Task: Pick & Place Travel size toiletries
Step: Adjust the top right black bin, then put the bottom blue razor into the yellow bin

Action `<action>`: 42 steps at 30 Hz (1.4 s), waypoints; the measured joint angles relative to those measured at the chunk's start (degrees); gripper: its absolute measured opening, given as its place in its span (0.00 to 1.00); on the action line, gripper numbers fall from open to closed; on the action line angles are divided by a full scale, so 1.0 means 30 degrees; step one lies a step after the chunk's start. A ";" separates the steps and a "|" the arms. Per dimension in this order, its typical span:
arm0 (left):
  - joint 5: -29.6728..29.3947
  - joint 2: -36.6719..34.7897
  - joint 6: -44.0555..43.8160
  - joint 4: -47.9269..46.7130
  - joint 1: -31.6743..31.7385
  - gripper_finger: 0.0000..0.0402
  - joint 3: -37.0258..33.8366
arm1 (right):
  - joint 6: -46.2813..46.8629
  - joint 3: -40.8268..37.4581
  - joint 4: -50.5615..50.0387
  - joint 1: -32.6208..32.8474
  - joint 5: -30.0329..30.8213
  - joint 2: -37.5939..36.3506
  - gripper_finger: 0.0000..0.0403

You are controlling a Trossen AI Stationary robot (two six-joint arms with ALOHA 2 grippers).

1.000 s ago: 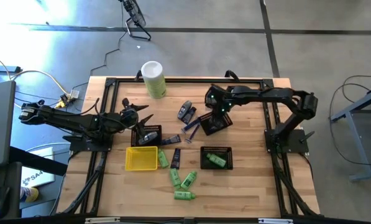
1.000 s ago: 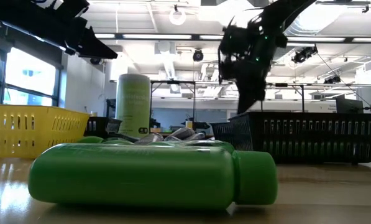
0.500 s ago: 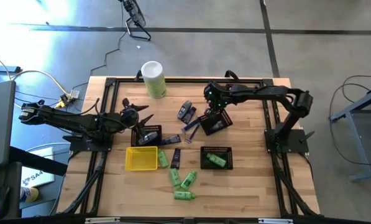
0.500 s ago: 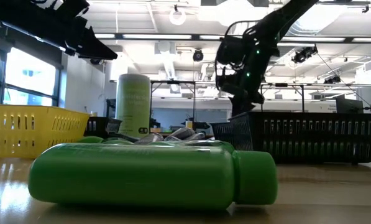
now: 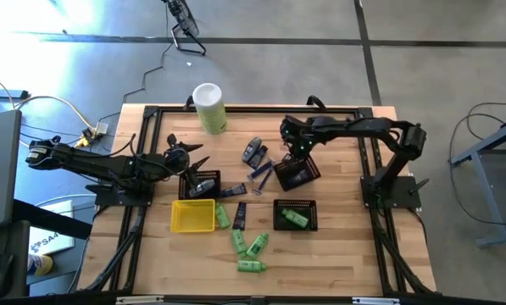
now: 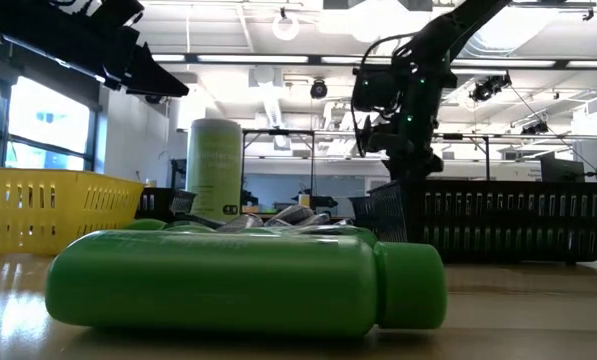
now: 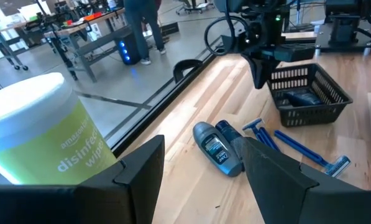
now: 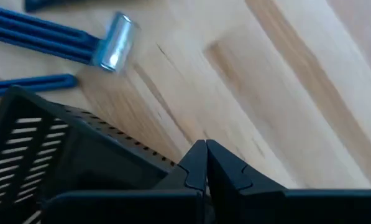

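Right gripper (image 5: 293, 151): over the back middle of the desk (image 5: 337, 254), jaws shut, tips down, pinching the rim of a tilted black mesh basket (image 5: 297, 173).
That basket: holds a dark grey packet (image 7: 300, 98), under and just beside the closed jaws, the packet itself not gripped.
Left gripper (image 5: 193, 155): at the desk's left side, jaws parted and holding nothing, pointing toward the middle.
Ahead of the left jaws: two bluish-grey tubes (image 5: 253, 152) side by side on the wood, well apart from the jaws; blue razors (image 5: 261, 174) just beside them.
Left basket (image 5: 200, 183): black mesh, just in front of the left jaws, dark items inside.
Green bottles (image 5: 249, 246): a loose cluster near the front edge, far from both grippers; one more green bottle (image 5: 296, 219) lies in the front mesh basket (image 5: 295, 214).
Yellow tray (image 5: 192, 215): front left, a green bottle touching its right side.
Wipes canister (image 5: 209, 107): upright at the back.
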 joint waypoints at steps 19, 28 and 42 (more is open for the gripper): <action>0.0597 0.0007 -0.0379 -0.0152 0.0000 0.52 -0.0015 | 0.2450 0.0000 -0.1814 0.2268 -0.0773 0.0000 0.00; 0.0597 0.0007 -0.0386 -0.0146 0.0000 0.52 -0.0020 | 0.2324 0.0000 -0.1950 0.2372 0.0009 -0.0101 0.00; 0.0597 0.0007 -0.0459 -0.0144 0.0000 0.52 -0.0015 | 0.0804 0.0000 0.1722 0.2365 0.1781 -0.0182 0.01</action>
